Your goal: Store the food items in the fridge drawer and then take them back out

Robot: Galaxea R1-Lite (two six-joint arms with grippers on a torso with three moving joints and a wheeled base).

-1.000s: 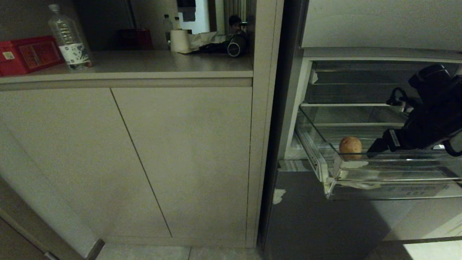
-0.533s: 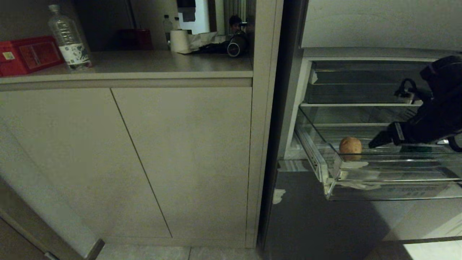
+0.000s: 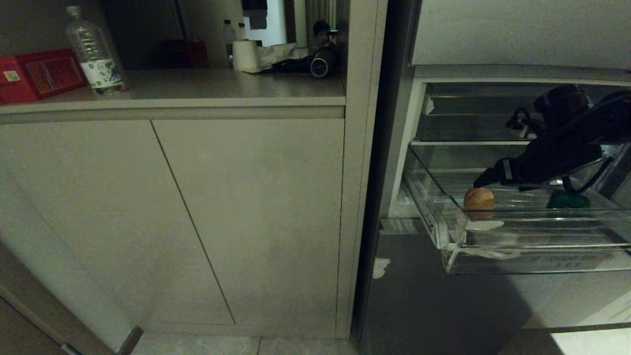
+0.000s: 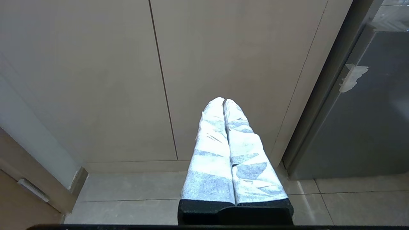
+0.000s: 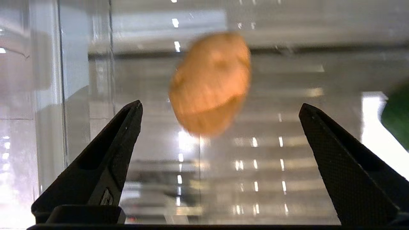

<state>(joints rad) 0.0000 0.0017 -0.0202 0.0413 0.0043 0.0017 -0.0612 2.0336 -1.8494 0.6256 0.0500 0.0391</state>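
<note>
The fridge drawer (image 3: 517,242) stands pulled out, clear plastic with white tape scraps on its front lip. An orange-brown round food item (image 3: 478,199) (image 5: 211,83) lies near the drawer's left end. A green food item (image 3: 567,200) (image 5: 397,118) lies further right on the ribbed floor. My right gripper (image 3: 485,178) (image 5: 220,104) hangs open inside the drawer just above the orange-brown item, which sits a little beyond the tips, with nothing held. My left gripper (image 4: 223,101) is shut and empty, parked low in front of the cabinet doors.
A glass shelf (image 3: 468,143) runs close above the drawer. The grey fridge panel (image 3: 419,296) is below it. Left of the fridge are beige cabinet doors (image 3: 246,222) under a counter with a water bottle (image 3: 94,52), a red box (image 3: 37,74) and a paper roll (image 3: 245,55).
My right gripper has swung left, from the drawer's right part to just above the orange-brown item, staying open. The green item is now uncovered.
</note>
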